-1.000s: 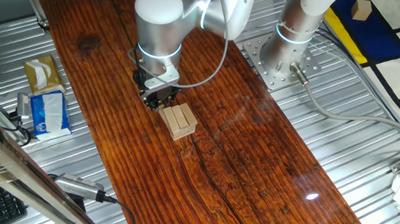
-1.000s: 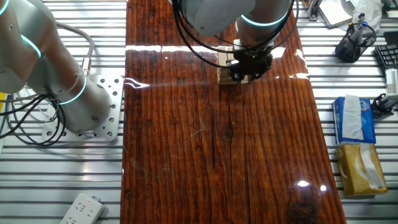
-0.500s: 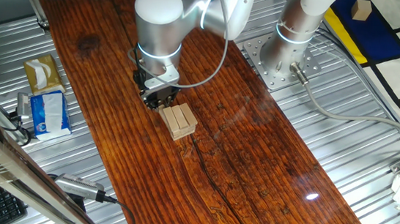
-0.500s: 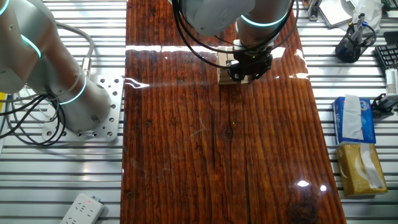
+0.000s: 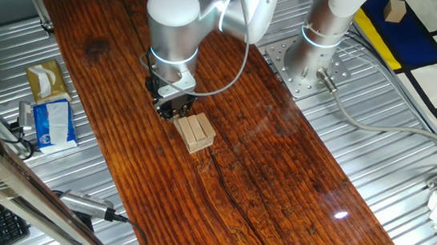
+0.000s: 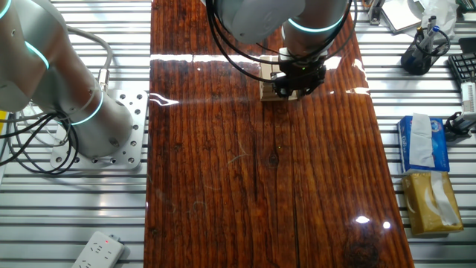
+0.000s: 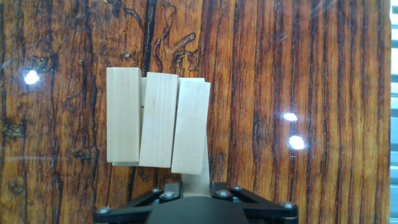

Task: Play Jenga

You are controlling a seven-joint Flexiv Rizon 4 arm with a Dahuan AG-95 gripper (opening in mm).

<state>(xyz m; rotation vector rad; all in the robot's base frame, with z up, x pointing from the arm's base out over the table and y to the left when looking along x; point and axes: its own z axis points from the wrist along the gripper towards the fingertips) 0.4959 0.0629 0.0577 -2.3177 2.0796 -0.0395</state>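
Wooden Jenga [image 7: 157, 120] bars lie three abreast before the claw [image 5: 174, 108], its grip unclear.

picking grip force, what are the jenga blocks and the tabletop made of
Jenga blocks: look like pale, unfinished wood, matte with faint straight grain.
Tabletop: seems dark reddish-brown wood, glossy and probably varnished, since bold grain shows and lamps reflect as bright spots.

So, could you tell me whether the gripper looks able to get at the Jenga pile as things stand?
Probably yes. The gripper sits right at the near end of the Jenga pile on the wooden table, and nothing stands between them. Whether its fingers already touch a block cannot be told.
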